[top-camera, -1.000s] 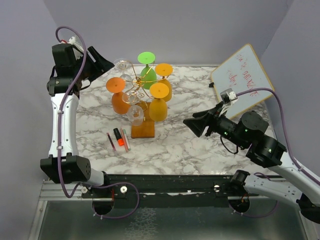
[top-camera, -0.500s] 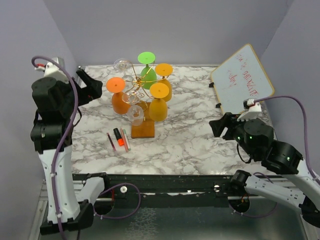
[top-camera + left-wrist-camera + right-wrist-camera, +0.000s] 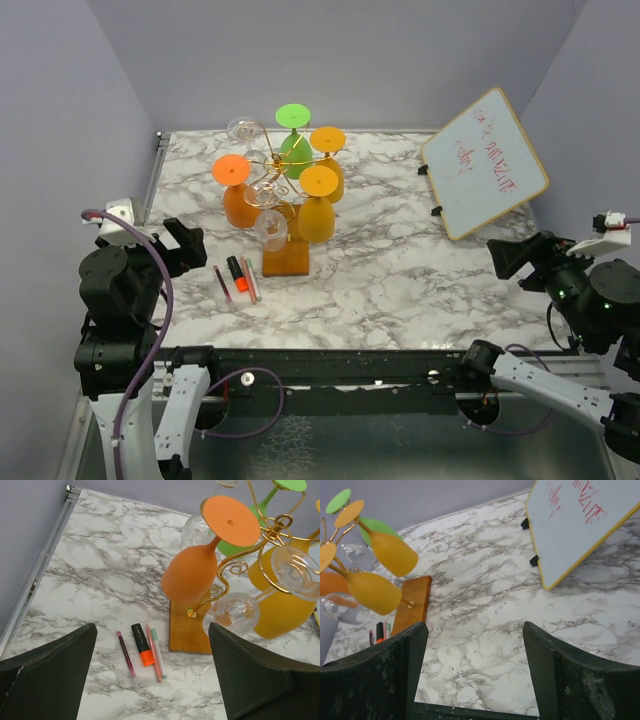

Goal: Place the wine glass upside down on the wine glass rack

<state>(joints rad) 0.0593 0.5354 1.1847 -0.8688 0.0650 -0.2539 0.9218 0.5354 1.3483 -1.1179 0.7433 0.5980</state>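
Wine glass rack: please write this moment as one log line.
wine glass rack: glasses hanging upside down | left tool: open, empty | right tool: open, empty

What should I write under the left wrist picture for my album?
The open left claw looks down on colourful and clear glasses hanging upside down on the gold rack, pens beside it.

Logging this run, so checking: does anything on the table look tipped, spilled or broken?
Nothing stands out. The wine glasses hang upside down on the wine glass rack, the pens lie in a row beside its wooden base, and the whiteboard stands propped at the right.
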